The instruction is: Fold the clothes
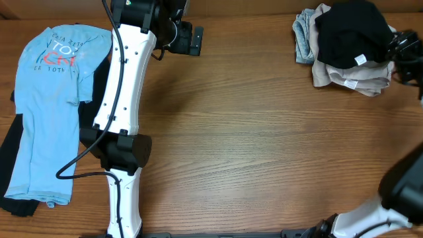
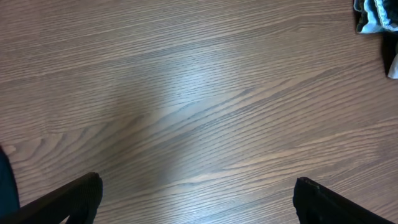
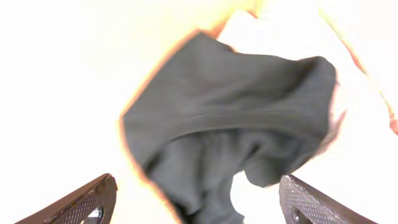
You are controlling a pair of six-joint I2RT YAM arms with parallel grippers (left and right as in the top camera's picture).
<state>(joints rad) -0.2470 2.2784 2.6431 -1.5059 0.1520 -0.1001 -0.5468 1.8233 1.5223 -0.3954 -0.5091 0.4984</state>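
A black T-shirt (image 1: 350, 33) with a small white label lies crumpled on top of a pile at the back right. In the overexposed right wrist view the black T-shirt (image 3: 230, 118) fills the middle. My right gripper (image 1: 404, 45) is at the pile's right side; its fingers (image 3: 198, 183) are open, with the black cloth between and beyond them, not gripped. A light blue lettered T-shirt (image 1: 49, 99) lies flat at the far left. My left gripper (image 1: 195, 39) hovers at the back, open (image 2: 196, 190) and empty over bare wood.
Under the black shirt lie a beige garment (image 1: 353, 80) and a grey-blue one (image 1: 304, 36), whose edge shows in the left wrist view (image 2: 376, 15). A dark garment (image 1: 14, 142) lies under the blue shirt. The white left arm (image 1: 122, 99) stretches beside it across the wooden table (image 1: 264, 139).
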